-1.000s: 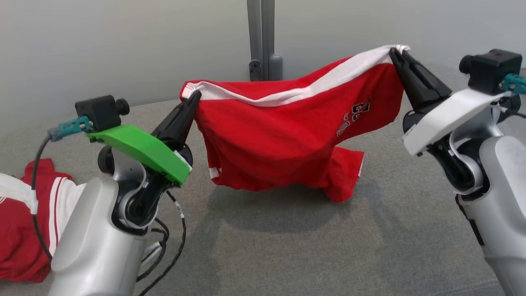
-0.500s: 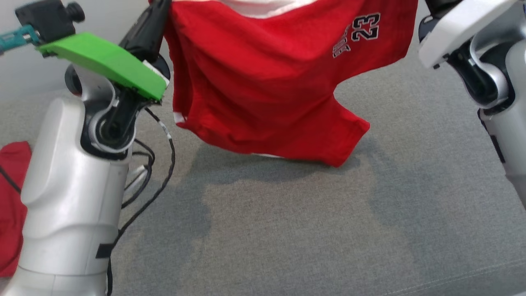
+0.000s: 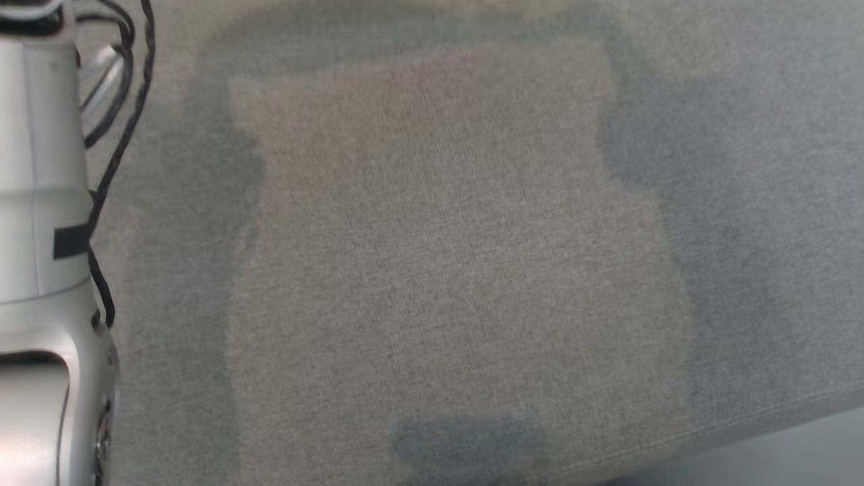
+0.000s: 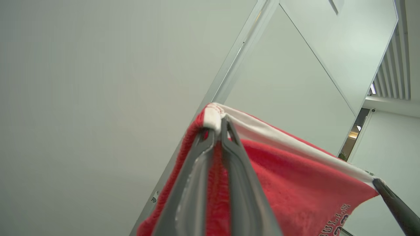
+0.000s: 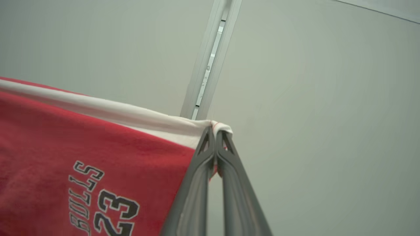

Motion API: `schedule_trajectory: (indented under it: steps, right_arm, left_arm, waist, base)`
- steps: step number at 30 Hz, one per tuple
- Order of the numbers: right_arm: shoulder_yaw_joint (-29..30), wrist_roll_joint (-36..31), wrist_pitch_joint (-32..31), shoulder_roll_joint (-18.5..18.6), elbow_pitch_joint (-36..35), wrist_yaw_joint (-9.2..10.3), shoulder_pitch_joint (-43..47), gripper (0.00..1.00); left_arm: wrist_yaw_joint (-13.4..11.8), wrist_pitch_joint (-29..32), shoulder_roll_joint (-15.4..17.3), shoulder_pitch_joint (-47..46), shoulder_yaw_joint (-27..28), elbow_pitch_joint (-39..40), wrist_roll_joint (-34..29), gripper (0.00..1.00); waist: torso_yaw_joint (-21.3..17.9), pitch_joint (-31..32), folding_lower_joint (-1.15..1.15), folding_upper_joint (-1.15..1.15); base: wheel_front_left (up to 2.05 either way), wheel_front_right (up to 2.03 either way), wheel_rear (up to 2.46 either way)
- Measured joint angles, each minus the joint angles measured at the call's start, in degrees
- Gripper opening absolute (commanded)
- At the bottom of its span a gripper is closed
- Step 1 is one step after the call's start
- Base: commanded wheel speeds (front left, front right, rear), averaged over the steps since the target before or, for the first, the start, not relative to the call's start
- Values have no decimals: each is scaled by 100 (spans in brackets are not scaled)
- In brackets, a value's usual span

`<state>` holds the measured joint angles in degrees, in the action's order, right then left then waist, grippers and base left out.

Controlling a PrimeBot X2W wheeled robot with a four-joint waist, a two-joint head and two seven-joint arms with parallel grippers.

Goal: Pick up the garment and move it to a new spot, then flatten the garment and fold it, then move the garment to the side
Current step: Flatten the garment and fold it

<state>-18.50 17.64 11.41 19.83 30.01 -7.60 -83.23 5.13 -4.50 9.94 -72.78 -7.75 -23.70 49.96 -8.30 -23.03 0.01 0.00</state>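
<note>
So the head camera has tipped way down since half a second ago (that's the camera moving, not the stuff), and the grey fabric surface [image 3: 472, 236] that was the lower half now takes up nearly the whole head view, blurry, with darker shadow patches along the top and right and a dark smudge at bottom centre I can't make out. The pale left forearm [image 3: 40, 202] is cut off by the left edge, with a black cable [image 3: 128, 101] looping down beside it at upper left. Both wrist views look up at a plain pale wall [image 5: 311, 98] with one metal post [image 5: 210, 65] running diagonally across it. There's one garment [image 5: 82, 147], a pair of red shorts with a white band along its top edge, up in the air and stretched between two grippers. The left gripper [image 4: 218, 127] is pinched on one white-trimmed corner at the centre of the left wrist view, red cloth bunched between its fingers. The right gripper [image 5: 215, 131] is clamped tight on the other corner at the centre of its own view, and its dark tip also pokes in at the lower right of the left wrist view. The black lettering [image 5: 98, 203], "BULLS 23", sits at lower left of the right wrist view, sideways and cut off by the bottom edge.
</note>
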Motion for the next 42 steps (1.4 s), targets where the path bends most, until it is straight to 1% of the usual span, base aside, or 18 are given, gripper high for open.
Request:
schedule_trajectory:
  steps: [4, 7, 10, 13, 15, 17, 19, 21, 24, 26, 31, 35, 38, 42]
  right_arm:
    - [242, -792, 311, -15, 127, -2, -402, 0]
    - [171, -966, 335, -60, 293, 1, -331, 0]
    - [-79, -958, 341, -51, 421, 3, -107, 0]
    - [-459, -826, 358, 65, 374, 4, 89, 0]
    - [-682, -678, 358, 146, 300, 4, 331, 0]
    - [-875, -387, 279, 189, 213, 4, 667, 0]
    - [-1065, -24, -141, 270, 130, 5, 991, 0]
    - [-1260, 376, -565, 386, -127, 5, 1385, 0]
    - [-1395, 811, -1076, 622, -713, 4, 1958, 0]
    - [-1298, 1229, -1343, 736, -1137, 5, 2431, 0]
    - [-798, 1466, -2317, 1193, -2025, 8, 3903, 0]
    - [-480, 1574, -3060, 1240, -2795, 5, 5139, 0]
    - [-166, 1628, -3579, 1187, -3174, 5, 6037, 0]
    - [175, 1582, -4239, 1018, -3570, 7, 7064, 0]
  left_arm:
    - [162, -334, -34, -255, -74, -66, 40, 0]
    - [202, -455, -52, -183, -260, -133, 103, 0]
    - [213, -476, 22, 163, -649, -147, 160, 0]
    - [216, -570, 155, 522, -1057, 118, 404, 0]
    - [218, -603, 298, 859, -1313, 286, 558, 0]
    - [218, -634, 490, 1262, -1595, 431, 697, 0]
    - [218, -669, 617, 1655, -1812, 564, 828, 0]
    - [218, -676, 751, 2092, -2028, 665, 993, 0]
    - [218, -670, 933, 2669, -2253, 757, 1192, 0]
    - [218, -649, 978, 3051, -2386, 809, 1438, 0]
    - [218, -670, 1104, 3913, -2742, 845, 1599, 0]
    - [218, -719, 1174, 4406, -3014, 740, 1601, 0]
    - [218, -740, 1196, 4734, -3159, 564, 1601, 0]
    - [185, -714, 1224, 5127, -3366, 313, 1573, 0]
  waist:
    - [-36, -483, 0, 0]
    - [-39, -795, 1, 0]
    - [-17, -1063, 1, 0]
    - [39, -1237, 1, 0]
    - [93, -1264, 1, 0]
    - [121, -1220, 1, 0]
    - [145, -1140, 0, 0]
    - [171, -1012, 0, 0]
    - [208, -760, 0, 0]
    - [229, -549, 0, 0]
    - [280, 29, -1, 0]
    - [315, 473, -1, 0]
    - [332, 801, -1, 0]
    - [352, 1223, -1, 0]
  base:
    - [0, 0, 0]
    - [0, 0, 0]
    - [0, 0, 0]
    - [0, 0, 0]
    - [0, 0, 0]
    - [0, 0, 0]
    - [0, 0, 0]
    - [0, 0, 0]
    - [0, 0, 0]
    - [0, 0, 0]
    - [0, 0, 0]
    - [0, 0, 0]
    - [0, 0, 0]
    - [0, 0, 0]
